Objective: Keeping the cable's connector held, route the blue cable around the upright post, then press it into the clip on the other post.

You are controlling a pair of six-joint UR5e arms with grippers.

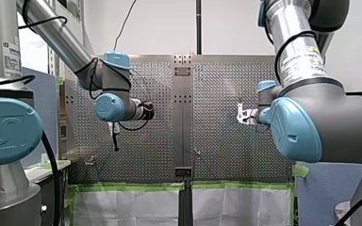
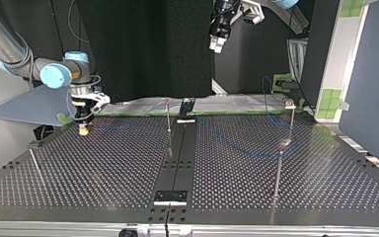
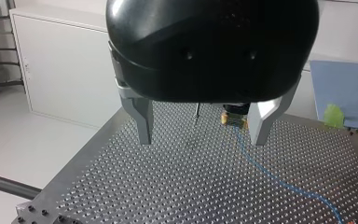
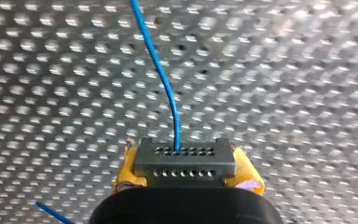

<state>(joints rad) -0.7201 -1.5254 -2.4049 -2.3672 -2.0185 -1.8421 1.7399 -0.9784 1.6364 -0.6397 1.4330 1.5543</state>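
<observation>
In the right wrist view my right gripper (image 4: 186, 173) is shut on the grey connector (image 4: 184, 157), its yellow pads on either side. The blue cable (image 4: 161, 70) leaves the connector and runs ahead over the perforated table. In the top view my right gripper (image 2: 83, 128) sits low at the table's far left. From there the cable (image 2: 237, 144) curves faintly across the plate. A thin upright post (image 2: 168, 116) stands near the centre, and a post with a clip head (image 2: 289, 104) stands at the right. My left gripper (image 3: 203, 135) hangs high above the table, open and holding nothing.
A dark centre rail (image 2: 180, 153) splits the table (image 2: 103, 168). Two more thin posts rise near the front, one at the top view's right (image 2: 278, 173) and one at its left (image 2: 35, 165). A blue panel (image 2: 29, 106) stands behind my right gripper.
</observation>
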